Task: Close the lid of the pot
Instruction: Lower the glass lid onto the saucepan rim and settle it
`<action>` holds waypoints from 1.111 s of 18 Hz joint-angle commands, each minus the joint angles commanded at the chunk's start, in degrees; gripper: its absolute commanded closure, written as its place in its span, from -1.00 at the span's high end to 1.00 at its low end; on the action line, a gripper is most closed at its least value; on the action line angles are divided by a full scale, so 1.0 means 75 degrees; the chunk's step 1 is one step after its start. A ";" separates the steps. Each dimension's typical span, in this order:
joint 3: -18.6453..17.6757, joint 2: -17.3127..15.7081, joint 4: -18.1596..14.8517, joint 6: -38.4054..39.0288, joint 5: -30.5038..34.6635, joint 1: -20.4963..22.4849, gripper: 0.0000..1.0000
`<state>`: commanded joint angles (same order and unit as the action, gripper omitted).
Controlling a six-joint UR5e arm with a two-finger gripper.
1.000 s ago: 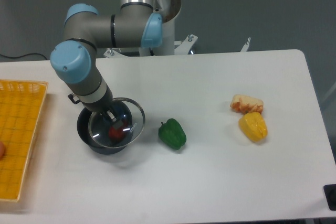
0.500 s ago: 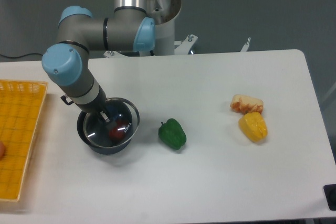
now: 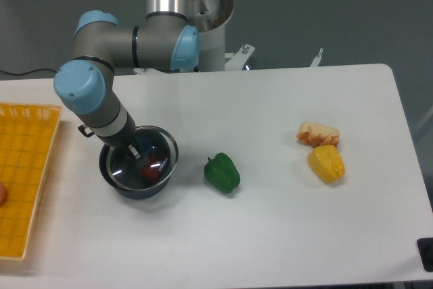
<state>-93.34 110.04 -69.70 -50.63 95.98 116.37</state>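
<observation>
The pot (image 3: 135, 189) is a small dark blue-grey saucepan at the table's left; its handle is hidden. A red item (image 3: 150, 170) lies inside it. The pot lid (image 3: 164, 141), clear glass with a thin metal rim, lies nearly level over the pot's mouth, its rim close to the pot's rim. My gripper (image 3: 137, 154) reaches down from the upper left and is shut on the lid's centre knob, which the fingers hide.
A green pepper (image 3: 222, 172) lies just right of the pot. A yellow pepper (image 3: 326, 163) and a bread-like piece (image 3: 318, 133) lie at the right. A yellow basket (image 3: 24, 174) stands at the left edge. The arm's base (image 3: 189, 18) is behind.
My gripper carried the lid left and down: a second ago it hung off the pot's right side, now it lies centred over the pot's mouth.
</observation>
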 joint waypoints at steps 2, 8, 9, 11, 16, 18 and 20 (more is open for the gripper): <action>0.0000 0.0012 0.0012 0.0012 -0.0012 -0.0035 -0.02; 0.0000 0.0105 0.0023 0.0059 -0.0035 -0.0070 -0.02; 0.0012 0.0105 0.0023 0.0071 -0.0035 -0.0070 -0.01; 0.0012 0.0129 0.0023 0.0071 -0.0035 -0.0070 0.00; 0.0012 0.0141 0.0023 0.0071 -0.0059 -0.0117 0.00; 0.0012 0.0141 0.0023 0.0071 -0.0082 -0.0129 0.00; 0.0012 0.0152 0.0023 0.0082 -0.0082 -0.0141 0.00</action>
<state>-93.25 111.18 -69.52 -50.01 95.36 115.31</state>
